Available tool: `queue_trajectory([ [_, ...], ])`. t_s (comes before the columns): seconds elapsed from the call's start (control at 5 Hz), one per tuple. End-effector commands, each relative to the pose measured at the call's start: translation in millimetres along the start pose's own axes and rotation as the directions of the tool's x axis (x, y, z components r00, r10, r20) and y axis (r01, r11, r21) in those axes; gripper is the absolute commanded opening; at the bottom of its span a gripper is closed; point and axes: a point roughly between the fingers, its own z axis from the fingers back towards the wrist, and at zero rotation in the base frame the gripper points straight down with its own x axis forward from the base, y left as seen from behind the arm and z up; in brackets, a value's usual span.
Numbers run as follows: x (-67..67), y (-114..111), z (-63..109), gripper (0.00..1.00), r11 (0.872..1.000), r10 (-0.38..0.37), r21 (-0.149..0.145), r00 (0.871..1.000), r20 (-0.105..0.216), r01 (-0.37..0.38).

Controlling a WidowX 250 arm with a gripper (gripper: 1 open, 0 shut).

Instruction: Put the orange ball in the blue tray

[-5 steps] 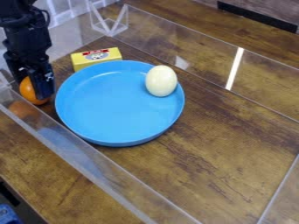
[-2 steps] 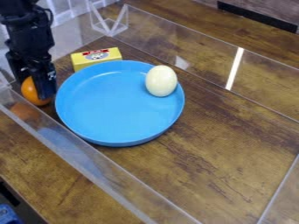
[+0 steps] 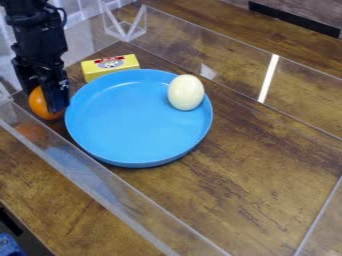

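You see the black gripper [image 3: 47, 97] pointing down, jaws spread around the small bright orange ball [image 3: 43, 104] on the wooden tabletop [image 3: 254, 160], just left of the round sky-blue plastic tray [image 3: 134, 125].

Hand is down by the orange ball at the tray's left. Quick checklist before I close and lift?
1. Hand over the orange ball: ok.
2. Hand open wide enough for the ball: cannot tell, fingers mostly hide it.
3. Ball outside the blue tray, on the table: ok.
4. Landing spot free: ok, though the cream egg sits at the tray's far side.
5. Yellow block apart from the hand: ok.
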Motion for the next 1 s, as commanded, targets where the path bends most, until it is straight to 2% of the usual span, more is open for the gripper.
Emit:
queue_trajectory([
  [0.0,12.6,1.3,31.3,0.0,0.998,-0.03,0.061,0.996,0.082,0.025],
  [0.8,12.1,0.5,36.0,0.0,0.998,-0.052,0.051,0.996,0.066,0.049],
])
